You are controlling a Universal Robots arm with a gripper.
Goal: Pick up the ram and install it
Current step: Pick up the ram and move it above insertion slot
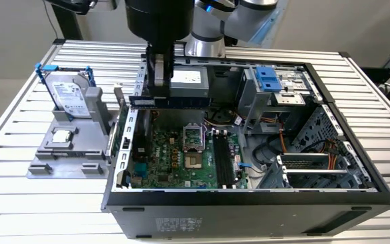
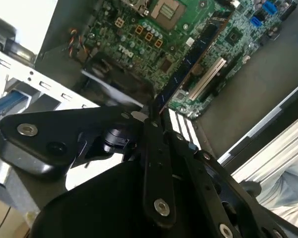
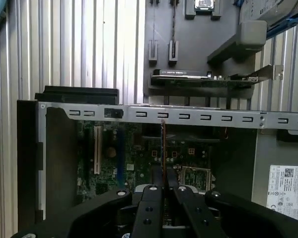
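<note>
Slatted metal tabletop (image 1: 39, 203) carried the open computer case (image 1: 249, 195). Above its motherboard (image 1: 174, 152) we held the ram (image 1: 181, 101) level, our fingers (image 3: 150, 208) pinching it near mid-length. We judged it light, stiff and fragile, best gripped by the board's edges, clear of the contacts. Our arm (image 1: 158, 20) hung straight down over the case.

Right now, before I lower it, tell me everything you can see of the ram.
The ram is a long, thin, dark board carrying a row of black chips. The tool clamps it level, long edge down, above the open computer case and its green motherboard, seated in no slot. The first wrist view shows it edge-on, the second at a slant.
</note>
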